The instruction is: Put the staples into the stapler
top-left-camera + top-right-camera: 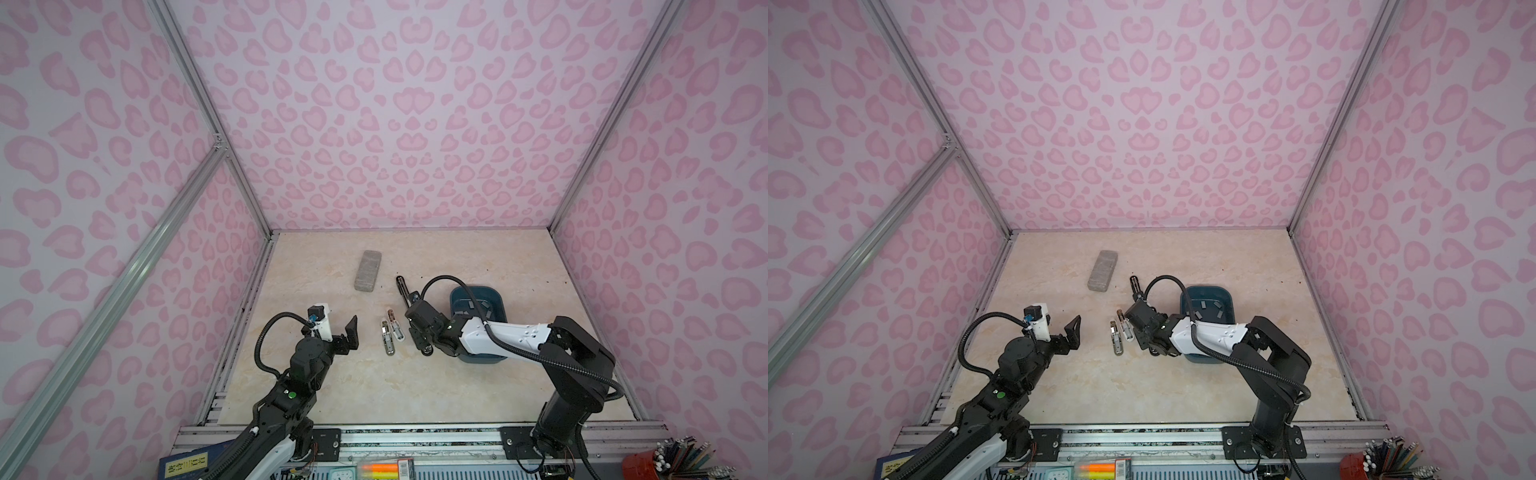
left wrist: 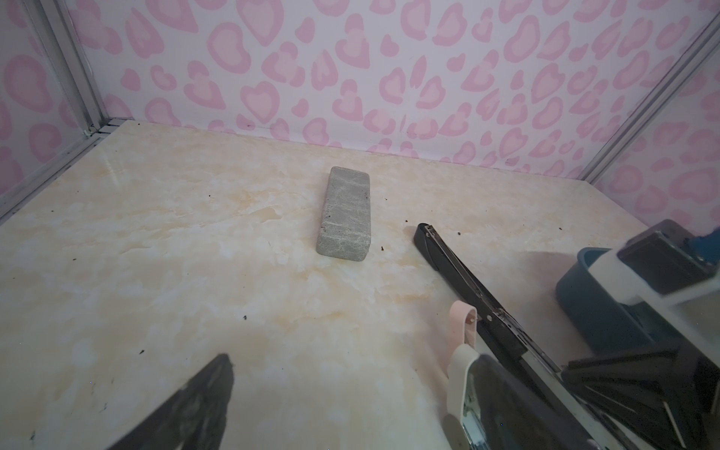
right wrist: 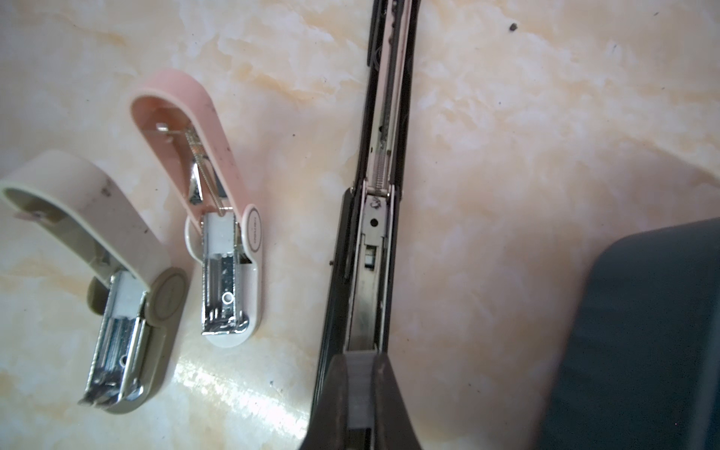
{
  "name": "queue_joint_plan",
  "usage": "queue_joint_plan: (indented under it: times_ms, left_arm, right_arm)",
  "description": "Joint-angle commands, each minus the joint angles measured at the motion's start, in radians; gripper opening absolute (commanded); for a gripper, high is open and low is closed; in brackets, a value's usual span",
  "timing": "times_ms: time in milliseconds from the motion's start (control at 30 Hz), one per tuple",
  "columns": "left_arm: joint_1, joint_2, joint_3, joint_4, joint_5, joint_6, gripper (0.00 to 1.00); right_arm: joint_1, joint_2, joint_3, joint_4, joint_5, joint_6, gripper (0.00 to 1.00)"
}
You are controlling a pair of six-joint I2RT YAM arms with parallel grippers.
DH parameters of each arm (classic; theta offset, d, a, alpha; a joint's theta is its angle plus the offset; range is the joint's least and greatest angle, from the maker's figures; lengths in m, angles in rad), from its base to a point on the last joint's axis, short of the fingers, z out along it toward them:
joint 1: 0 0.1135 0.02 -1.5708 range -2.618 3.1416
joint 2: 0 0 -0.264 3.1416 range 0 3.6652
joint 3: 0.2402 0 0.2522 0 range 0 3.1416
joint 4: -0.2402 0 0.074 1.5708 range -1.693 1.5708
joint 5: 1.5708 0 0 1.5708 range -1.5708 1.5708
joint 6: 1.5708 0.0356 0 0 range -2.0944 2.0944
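We record a strip of staples (image 3: 358,405) pinched in the right gripper (image 3: 360,368), at the open channel of the black stapler (image 3: 374,249) on the table; more strips lie in the blue tray (image 1: 500,305). The left gripper (image 1: 340,334) gapes wide, holding nothing

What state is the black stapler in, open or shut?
Open: the black stapler lies spread flat, metal channel exposed; the right gripper holds staples in line with it.

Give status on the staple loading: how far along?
Done: the long black stapler lies opened, channel exposed. In hand: the right gripper is shut on a light-grey staple strip at one end of that channel. To do: seat it, close up. The left gripper is open and empty.
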Motion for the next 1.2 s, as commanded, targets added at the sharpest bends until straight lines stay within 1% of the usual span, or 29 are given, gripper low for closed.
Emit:
queue_joint_plan:
  times_ms: [0,500,867,1167]
  left_arm:
    - [0.0,-0.001,-0.001,0.029,-0.007,-0.002,0.97]
    - [0.0,-0.002,-0.001,0.029,-0.007,-0.002,0.97]
    - [0.0,0.0,-0.001,0.028,-0.007,-0.002,0.97]
    - [0.0,0.0,-0.001,0.029,-0.007,-0.003,0.97]
  right_arm:
    - [0.0,0.01,0.003,-0.015,0.0,0.008,0.0]
    - [-0.011,0.004,-0.013,0.0,-0.032,0.022,0.0]
    - [0.001,-0.049,-0.045,0.038,-0.017,0.008,0.0]
    - [0.003,-0.027,-0.03,0.026,-0.02,0.009,0.0]
